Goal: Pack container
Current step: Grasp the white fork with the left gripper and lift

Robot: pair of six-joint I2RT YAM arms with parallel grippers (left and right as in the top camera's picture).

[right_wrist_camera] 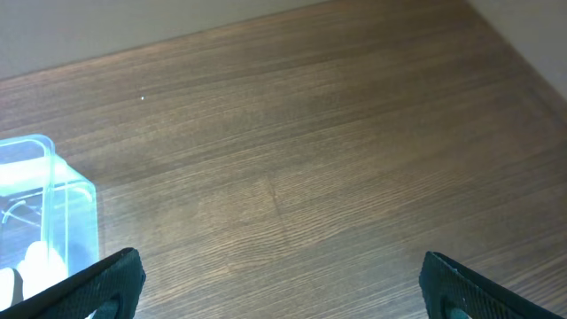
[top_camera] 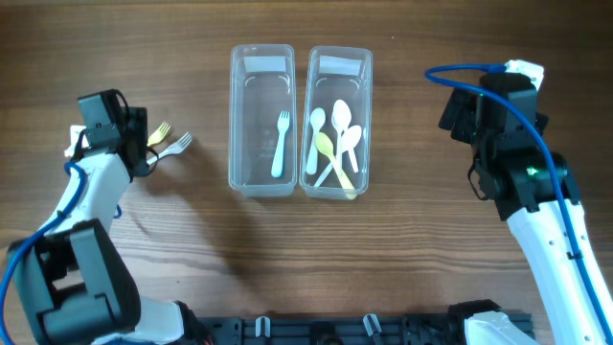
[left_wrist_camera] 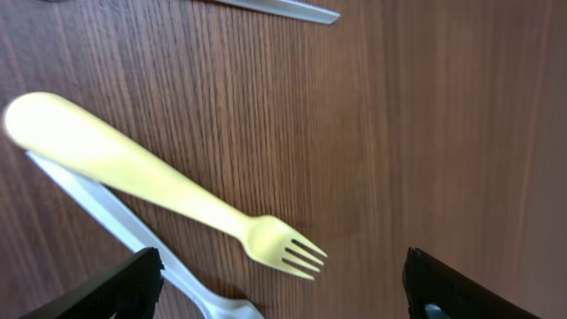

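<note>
Two clear containers stand side by side at the table's middle. The left one [top_camera: 261, 120] holds a light blue fork [top_camera: 280, 144]. The right one [top_camera: 338, 120] holds several white and yellow spoons [top_camera: 335, 144]. A yellow fork [top_camera: 159, 132] and a white fork [top_camera: 176, 146] lie on the table at the left. My left gripper [top_camera: 144, 144] is open just over them; its wrist view shows the yellow fork [left_wrist_camera: 151, 182] and the white fork [left_wrist_camera: 133, 235] between the fingers [left_wrist_camera: 283, 292]. My right gripper [top_camera: 469, 120] is open and empty, right of the containers, over bare wood [right_wrist_camera: 283, 283].
The right wrist view shows a corner of the right container [right_wrist_camera: 44, 213] at the far left. A blue cable [top_camera: 536, 144] runs along the right arm. A black rail [top_camera: 335, 331] lines the table's front edge.
</note>
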